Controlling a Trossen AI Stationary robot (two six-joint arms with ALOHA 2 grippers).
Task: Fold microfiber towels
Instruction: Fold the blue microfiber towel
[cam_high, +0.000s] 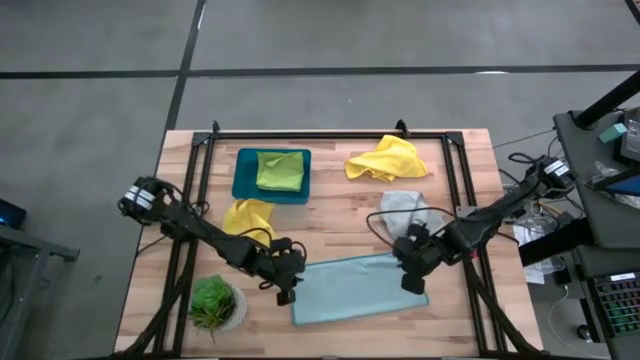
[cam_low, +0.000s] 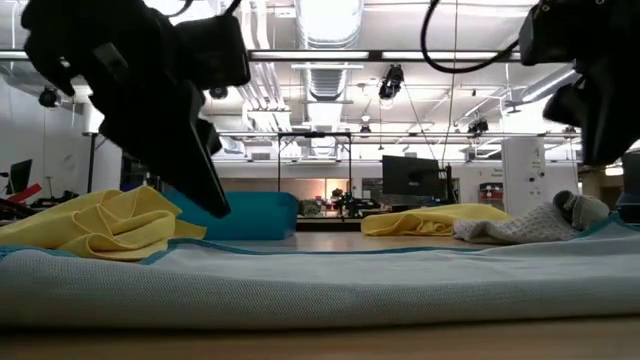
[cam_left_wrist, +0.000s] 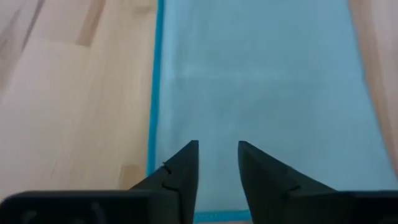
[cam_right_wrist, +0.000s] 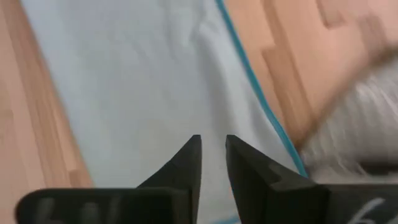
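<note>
Low view puts the light blue microfiber towel (cam_low: 330, 285) nearest, spread flat across the wooden slatted table (cam_high: 330, 225) with its teal hem along the far edge. Seen from above, it lies at about 6 o'clock on the table as a long rectangle, apparently folded once already. The left hand (cam_high: 284, 287) hovers at its 9 o'clock end, the right hand (cam_high: 412, 277) at its 3 o'clock end. Each wrist view shows its own two dark fingers with a narrow gap between them and only flat cloth beneath, so neither has hold of anything.

Beyond the left hand, at about 9 o'clock, lies a crumpled yellow microfiber towel (cam_high: 248, 217). A small green potted plant (cam_high: 212, 303) stands near the 7 o'clock corner. Just past the right hand rests the rumpled pale grey microfiber towel (cam_high: 405, 208). Farthest, toward 11 o'clock, a teal rectangular tray (cam_high: 243, 186) holds a folded lime green microfiber towel (cam_high: 281, 170), and a second yellow microfiber towel (cam_high: 388, 158) sits bunched at about 1 o'clock.

My judgement: the blue towel is between folds, released after one fold. The next move calls for pinching one short end's corners, which means lowering the fingers onto the hem and closing on both layers together, then carrying that end over to the other.
</note>
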